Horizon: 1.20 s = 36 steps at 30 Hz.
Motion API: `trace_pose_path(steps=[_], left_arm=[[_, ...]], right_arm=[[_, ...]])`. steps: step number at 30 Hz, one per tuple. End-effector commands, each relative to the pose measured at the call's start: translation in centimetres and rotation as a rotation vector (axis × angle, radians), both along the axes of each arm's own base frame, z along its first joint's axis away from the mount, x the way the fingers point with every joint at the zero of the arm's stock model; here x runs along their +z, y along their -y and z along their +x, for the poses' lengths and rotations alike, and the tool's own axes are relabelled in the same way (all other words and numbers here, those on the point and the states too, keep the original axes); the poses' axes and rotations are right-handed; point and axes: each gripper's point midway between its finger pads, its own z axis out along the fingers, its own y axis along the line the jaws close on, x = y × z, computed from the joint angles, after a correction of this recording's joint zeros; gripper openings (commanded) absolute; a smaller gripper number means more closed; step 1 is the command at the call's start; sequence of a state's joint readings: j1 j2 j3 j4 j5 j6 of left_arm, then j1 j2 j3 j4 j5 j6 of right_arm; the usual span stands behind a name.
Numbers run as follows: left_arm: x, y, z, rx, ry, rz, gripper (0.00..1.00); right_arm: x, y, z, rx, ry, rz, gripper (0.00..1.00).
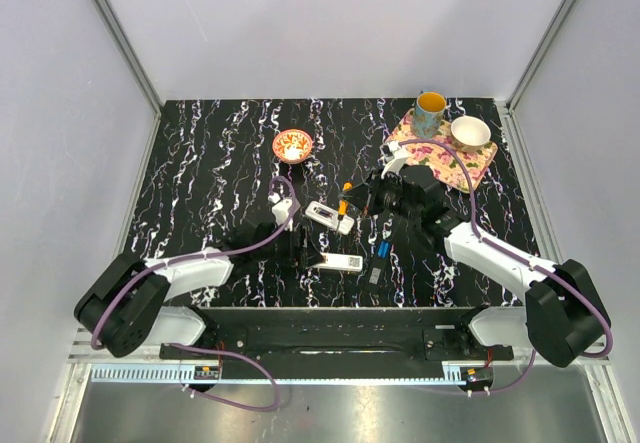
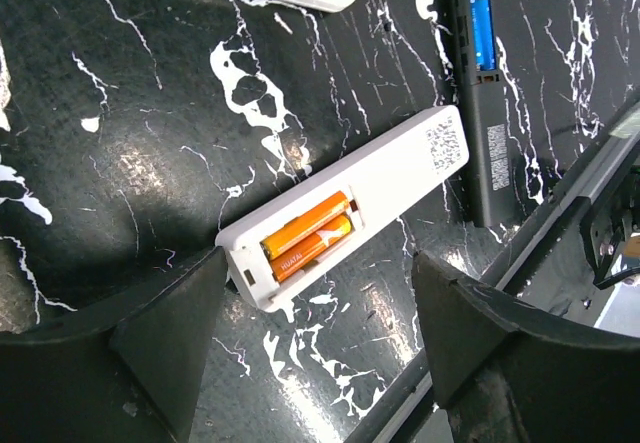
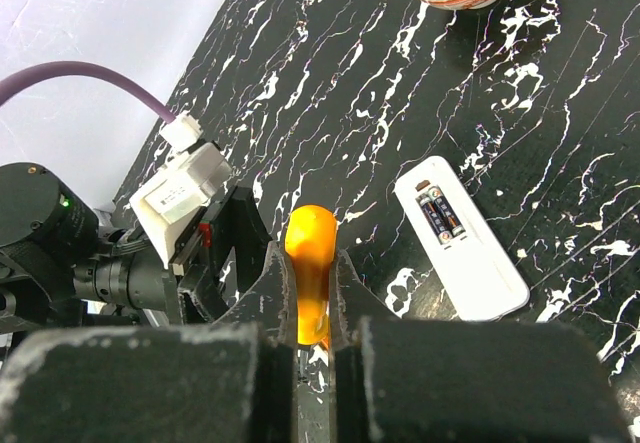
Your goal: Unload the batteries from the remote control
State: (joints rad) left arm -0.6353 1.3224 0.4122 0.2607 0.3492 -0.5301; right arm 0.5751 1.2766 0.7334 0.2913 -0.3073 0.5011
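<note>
**Two orange cells lie between the spread left fingers**

The left gripper (image 2: 318, 263) stands spread, with one finger (image 2: 170, 333) on each side of the battery end of a white remote (image 2: 400, 168). One fingertip sits at the remote's corner and the other stands apart from it. In the remote's open bay, right between the fingers, two orange batteries (image 2: 305, 238) lie side by side.

Just beyond that gripper lies one black remote (image 2: 487, 153), with two blue cells (image 2: 482, 28) showing in its bay. Farther off is a second white remote (image 1: 330, 216) with its bay open, two dark batteries side by side in it.

Beside it the right gripper (image 3: 312, 263) pinches one slim orange stick (image 3: 310, 233), upright between its fingers. That is a screwdriver, not a cell.

Well beyond both grippers are one orange-patterned bowl (image 1: 293, 145) and one mat (image 1: 450, 163), which carries one mug (image 1: 430, 113) and one pale bowl (image 1: 470, 133).
</note>
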Motion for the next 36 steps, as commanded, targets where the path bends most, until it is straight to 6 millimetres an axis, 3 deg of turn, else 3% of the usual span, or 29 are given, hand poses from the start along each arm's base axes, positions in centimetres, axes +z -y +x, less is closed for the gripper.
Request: trace_pose_path(steps=[1, 15, 24, 36], left_arm=[[2.1, 0.8, 0.1, -0.020, 0.044, -0.059, 0.79], [-0.3, -0.6, 0.3, 0.040, 0.011, 0.023, 0.78], [-1.2, 0.5, -1.6, -0.011, -0.046, -0.048, 0.69], [0.2, 3.2, -3.6, -0.104, -0.074, -0.108, 0.60]], right_arm=[[1.8, -0.2, -0.1, 0.013, 0.036, 0.039, 0.00], [1.7, 0.2, -0.3, -0.001, 0.030, 0.033, 0.00], [1.1, 0.4, -0.6, 0.002, 0.020, 0.028, 0.00], [0.5, 0.4, -0.7, 0.002, 0.013, 0.019, 0.00]])
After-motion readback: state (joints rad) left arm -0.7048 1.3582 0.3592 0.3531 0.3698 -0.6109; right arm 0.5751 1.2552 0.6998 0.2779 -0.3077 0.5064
